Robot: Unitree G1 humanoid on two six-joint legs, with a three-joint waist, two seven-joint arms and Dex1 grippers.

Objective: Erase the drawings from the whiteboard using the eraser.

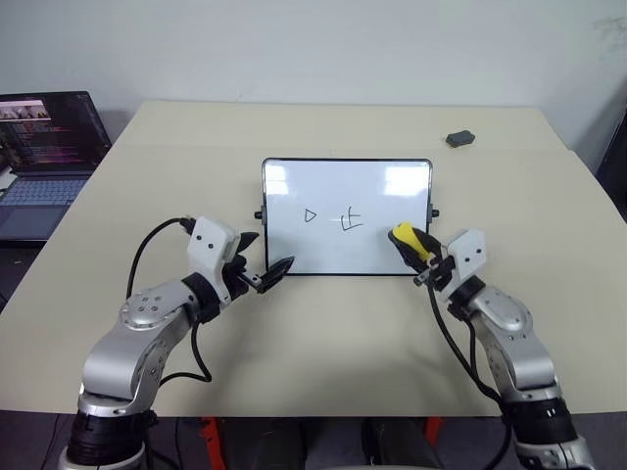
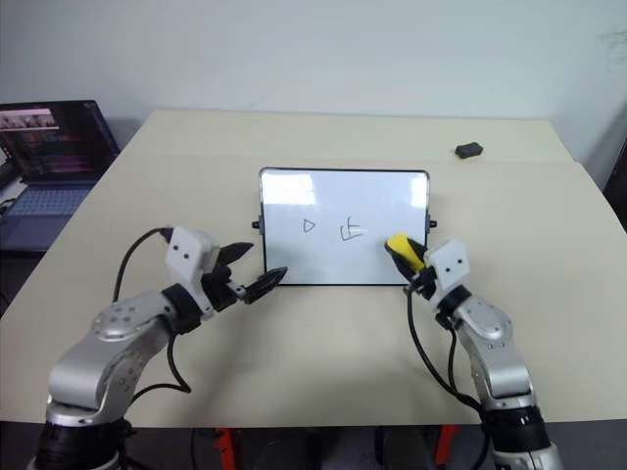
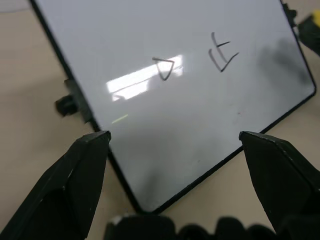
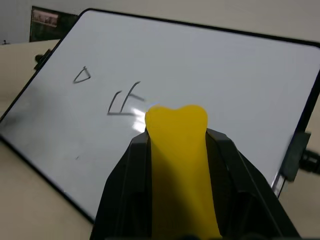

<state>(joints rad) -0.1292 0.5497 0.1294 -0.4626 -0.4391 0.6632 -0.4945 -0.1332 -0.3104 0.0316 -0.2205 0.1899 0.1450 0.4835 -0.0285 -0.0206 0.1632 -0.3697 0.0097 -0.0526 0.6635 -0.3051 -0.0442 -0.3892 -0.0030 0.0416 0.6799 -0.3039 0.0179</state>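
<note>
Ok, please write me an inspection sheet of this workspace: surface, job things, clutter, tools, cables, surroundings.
Surface: beige table, bare in front of the board.
Job things: whiteboard propped at mid table; two drawings show, a triangle and a squarish scribble; yellow eraser held at the board's lower right.
Clutter: small dark lump at the far right.
Tools: left tool open, at the board's lower left corner; right tool shut on the eraser.
Cables: black cable loops along the left arm, another along the right.
Surroundings: open laptop off the table's left; pale wall behind.
</note>
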